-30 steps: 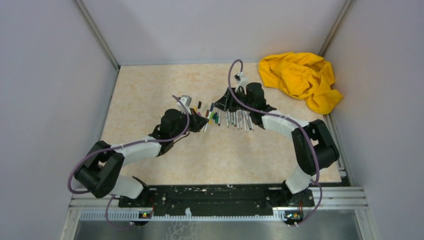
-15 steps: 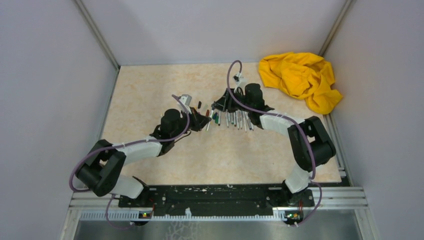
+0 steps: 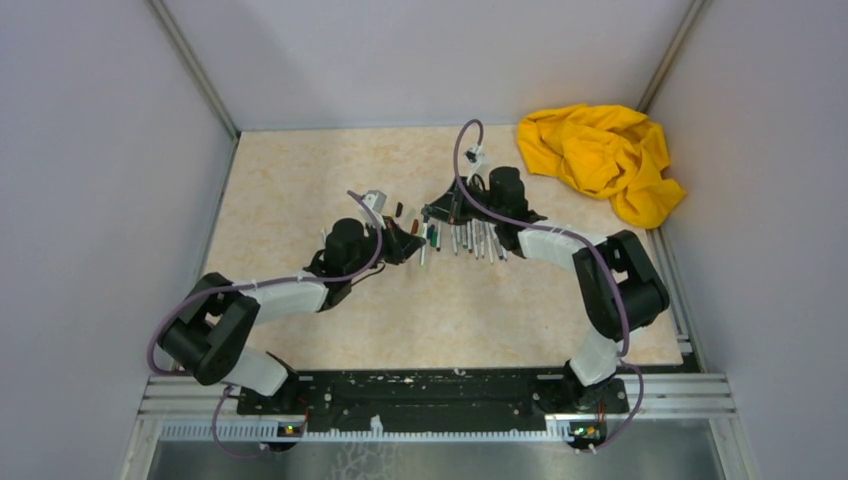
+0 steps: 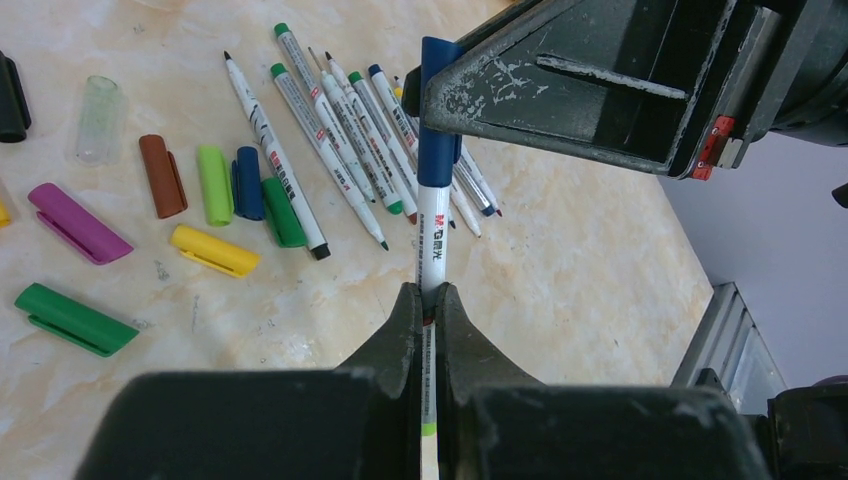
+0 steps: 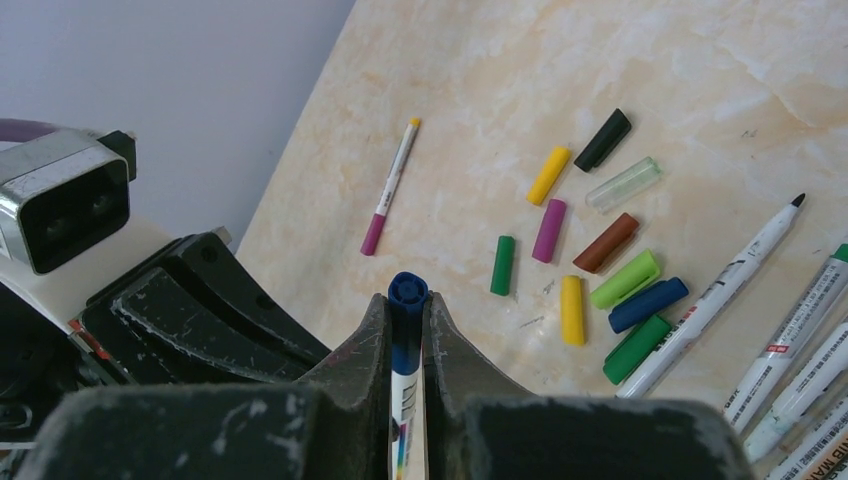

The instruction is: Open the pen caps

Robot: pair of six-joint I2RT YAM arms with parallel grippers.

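A grey-white pen [image 4: 432,235] hangs above the table, held between both arms. My left gripper [image 4: 427,290] is shut on its barrel. My right gripper [image 5: 407,300] is shut on its dark blue cap [image 4: 437,160], which still sits on the pen. Loose pen caps lie on the table to the left: purple [image 4: 78,223], green [image 4: 75,320], yellow [image 4: 214,250], brown [image 4: 162,176], light green [image 4: 213,184] and blue [image 4: 247,182]. In the top view the two grippers [image 3: 410,243] [image 3: 432,215] meet at mid-table.
Several uncapped pens [image 4: 330,150] lie in a row under the right gripper. One pen with a purple cap [image 5: 390,188] lies apart. A crumpled yellow cloth [image 3: 600,155] sits at the back right. Grey walls close in the table on three sides.
My right gripper was open; it was already at the pen held by the left gripper and has now shut on the blue cap. The left gripper stays shut on the barrel.
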